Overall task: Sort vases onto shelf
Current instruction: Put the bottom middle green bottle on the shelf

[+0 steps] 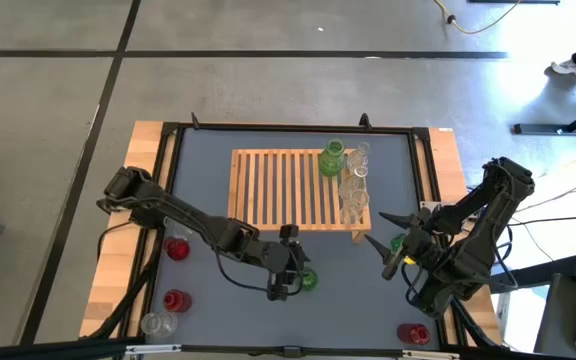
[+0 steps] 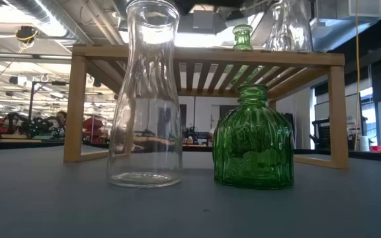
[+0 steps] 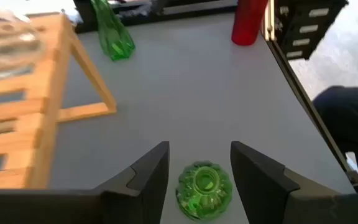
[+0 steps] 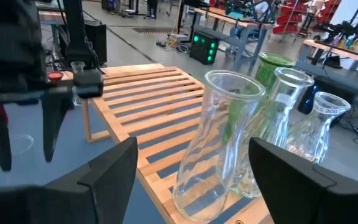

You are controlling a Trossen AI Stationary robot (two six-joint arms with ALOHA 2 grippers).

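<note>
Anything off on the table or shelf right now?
Nothing spilled or broken. Mildly odd: on the shelf, the green vase and clear vases all crowd its right end; the front clear vase sits close to the corner edge.

This is a robotics lab or workshop; beyond the desk (image 1: 208, 180) the low view shows an open hall with exposed ceiling ducts (image 2: 51, 10) and strip lights; the right wrist view shows workbenches (image 4: 241, 25) loaded with equipment and red racks (image 4: 303, 12); the bare concrete floor (image 1: 268, 90) carries dark seams and a trailing cable (image 1: 478, 25).
</note>
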